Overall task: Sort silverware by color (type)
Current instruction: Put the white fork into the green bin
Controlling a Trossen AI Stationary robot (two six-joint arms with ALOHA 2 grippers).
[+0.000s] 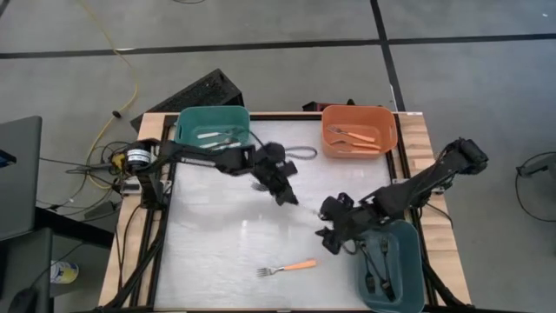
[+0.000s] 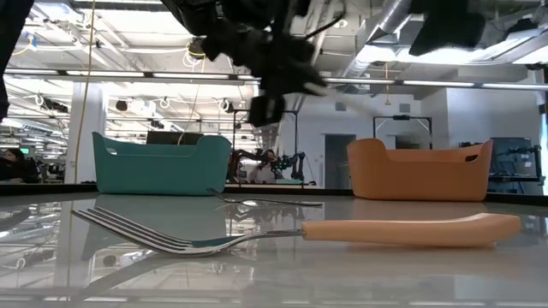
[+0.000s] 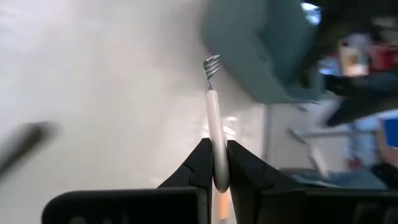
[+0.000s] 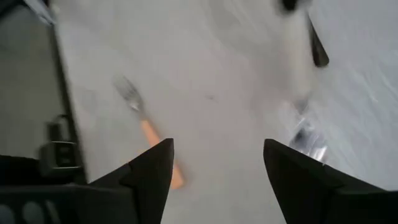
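My left gripper (image 1: pixel 283 189) hangs above the table's middle, shut on a white-handled fork (image 3: pixel 213 118) whose tines (image 3: pixel 212 65) point away from the wrist. My right gripper (image 1: pixel 333 233) is open and empty, above the table beside the near-right teal bin (image 1: pixel 415 261). An orange-handled fork (image 1: pixel 287 267) lies flat on the table near the near edge; the right wrist view shows it ahead of the open fingers, orange-handled fork (image 4: pixel 148 130). It also fills the low view as the orange-handled fork (image 2: pixel 402 229). A loop of cable lies by the far teal bin (image 1: pixel 184 122). My left gripper pinches the white fork's handle (image 3: pixel 217 163) between its two fingers, towards the handle's free end. The fork sticks out ahead of the fingers, along them, tines foremost. It is lifted clear of the table.
The far teal bin holds white-handled forks (image 1: pixel 217 136). The orange bin (image 1: pixel 387 117) at the far right holds orange-handled forks (image 1: pixel 354 137). The near-right teal bin holds dark-handled forks (image 1: pixel 380 261). Bare tabletop (image 1: pixel 217 235) lies at the left and near side.
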